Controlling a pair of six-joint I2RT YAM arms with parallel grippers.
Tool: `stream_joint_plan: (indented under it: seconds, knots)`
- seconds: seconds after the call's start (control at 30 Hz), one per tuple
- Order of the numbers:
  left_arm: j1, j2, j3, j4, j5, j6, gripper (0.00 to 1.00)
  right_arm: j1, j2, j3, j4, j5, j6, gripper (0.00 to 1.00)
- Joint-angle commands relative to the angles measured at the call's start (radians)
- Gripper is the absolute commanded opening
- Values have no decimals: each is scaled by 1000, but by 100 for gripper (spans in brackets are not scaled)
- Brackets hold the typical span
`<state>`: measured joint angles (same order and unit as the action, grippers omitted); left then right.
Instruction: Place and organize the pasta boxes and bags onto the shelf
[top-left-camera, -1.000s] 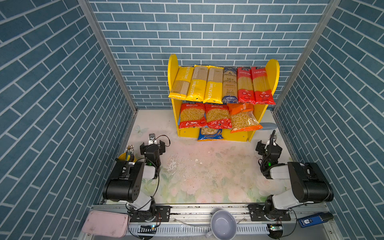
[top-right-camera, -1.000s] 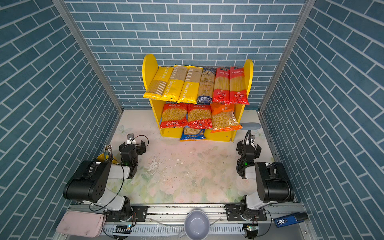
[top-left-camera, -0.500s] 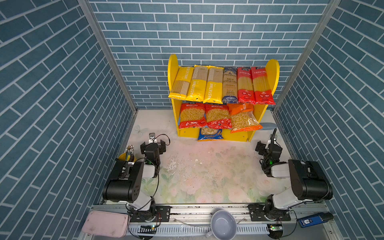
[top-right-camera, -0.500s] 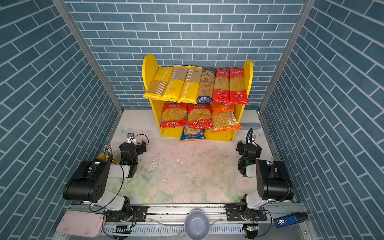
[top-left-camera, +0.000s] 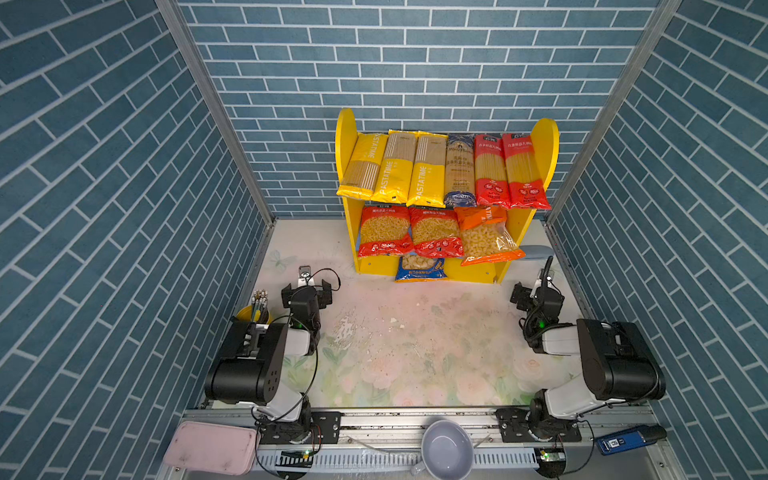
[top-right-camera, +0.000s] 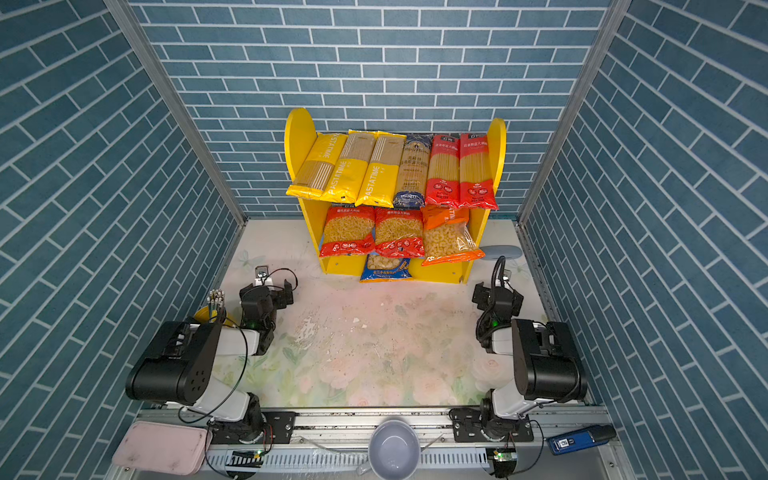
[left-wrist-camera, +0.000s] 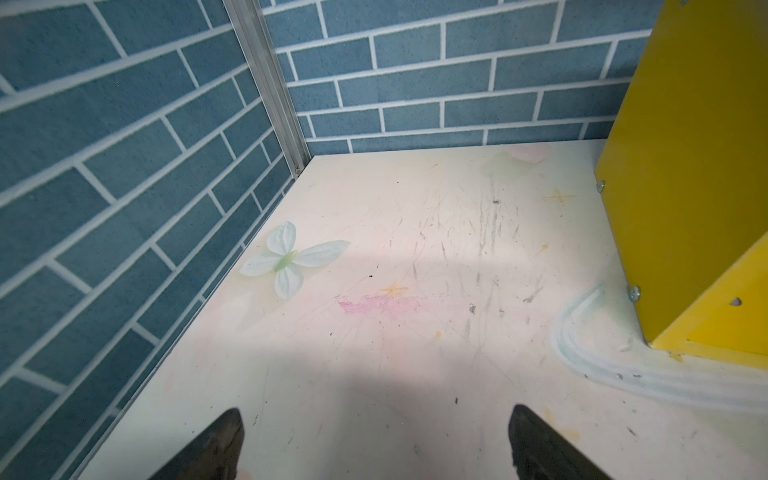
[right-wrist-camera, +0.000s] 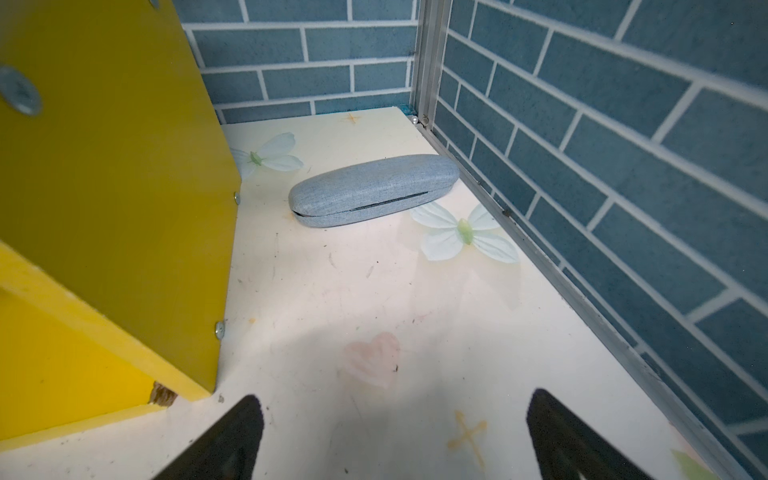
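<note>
Blue-brick booth, scuffed floral table (top-left-camera: 415, 353). Hardly anything had shifted in the last second, and the arms sat idle. At left, the left gripper (top-left-camera: 306, 287) was parked, jaws spread, empty. Back centre, the shelf (top-left-camera: 345, 141) carried spaghetti packs (top-left-camera: 415, 172) in a row on top and short-pasta bags (top-left-camera: 432, 232) below. A blue bag (top-left-camera: 419, 268) lay at its foot, seating unclear. The right gripper (top-left-camera: 537, 293) was likewise spread and empty. All the pasta lay well ahead of both, so stocking looked finished.

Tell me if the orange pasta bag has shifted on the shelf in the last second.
No. The orange pasta bag lies where it did, its corner still overlapping the shelf at its right side panel.
</note>
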<state>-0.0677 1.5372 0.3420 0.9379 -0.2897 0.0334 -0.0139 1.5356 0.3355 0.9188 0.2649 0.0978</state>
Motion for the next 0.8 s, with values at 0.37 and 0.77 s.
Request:
stream_joint_plan:
  seconds: [0.37, 0.77]
  knots:
    - [6, -3, 15, -5, 6, -1, 100, 0, 3, 30, 2, -4, 0, 99]
    - [-21, 2, -2, 40, -25, 25, 100, 0, 3, 30, 3, -3, -1, 99]
